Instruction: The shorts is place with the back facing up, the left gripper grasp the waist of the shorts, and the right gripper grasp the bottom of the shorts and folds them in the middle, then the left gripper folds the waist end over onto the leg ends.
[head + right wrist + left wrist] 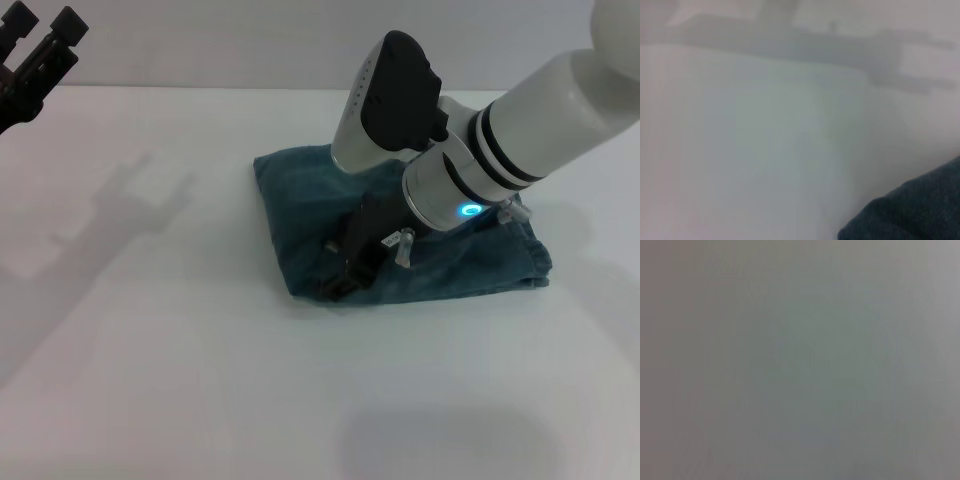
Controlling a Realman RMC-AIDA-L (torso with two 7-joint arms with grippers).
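Observation:
The blue-green denim shorts (462, 268) lie folded into a compact bundle in the middle of the white table (150, 350). My right gripper (347, 268), black on a white and silver arm that comes in from the picture's right, is down on the front left part of the bundle. Its arm hides the bundle's middle. My left gripper (43, 27), a blocky black claw, hangs open and empty at the picture's far top left, well away from the cloth. In the right wrist view one dark corner of the shorts (912, 212) shows. Waist and leg ends cannot be told apart.
Bare white table surrounds the bundle on all sides. Shadows of the raised gripper fall on the table to the left of the shorts. The left wrist view is a featureless grey-green blur.

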